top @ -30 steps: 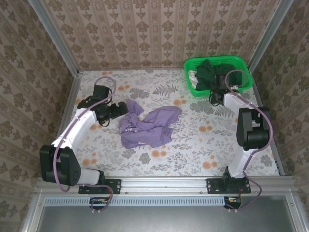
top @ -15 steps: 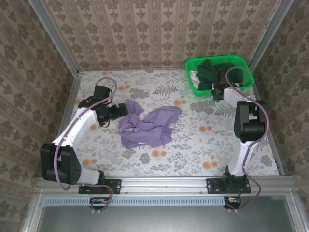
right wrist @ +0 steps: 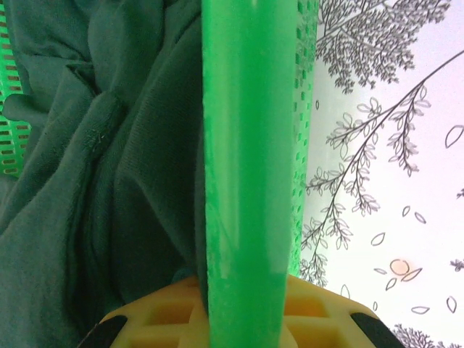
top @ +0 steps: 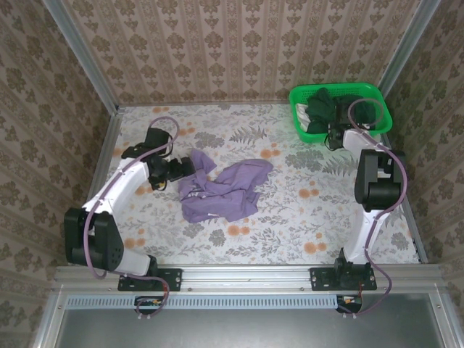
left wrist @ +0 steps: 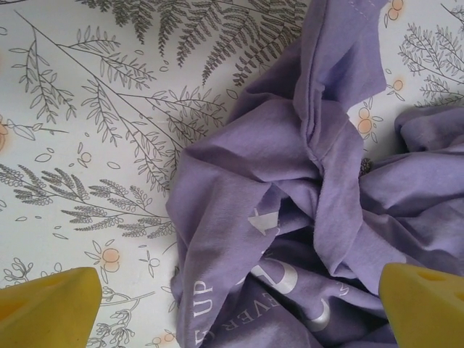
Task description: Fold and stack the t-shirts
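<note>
Brown damask wallpaper (top: 217,51) on three sides, aluminium posts (top: 81,58) up the back corners, white floral-print table (top: 304,217) below. Left side: left gripper (top: 190,165) low over the table, jaws spread wide, nothing between them; yellow fingertips (left wrist: 51,301) at both bottom corners of the wrist view, cloth beneath the gap. Just right of that: lavender t-shirt (top: 225,190), crumpled in a loose heap left of table centre, unfolded, bits of white lettering showing among the creases. Bare table from there across to the right. Back right corner: bright green basket (top: 299,119) with perforated walls, dark green t-shirts (top: 322,109) bundled inside. Right gripper (top: 335,138) at the basket's near edge, pinching the rim; rim running straight up from between the yellow pads in the wrist view, dark green cloth on the inner side, table on the other.
</note>
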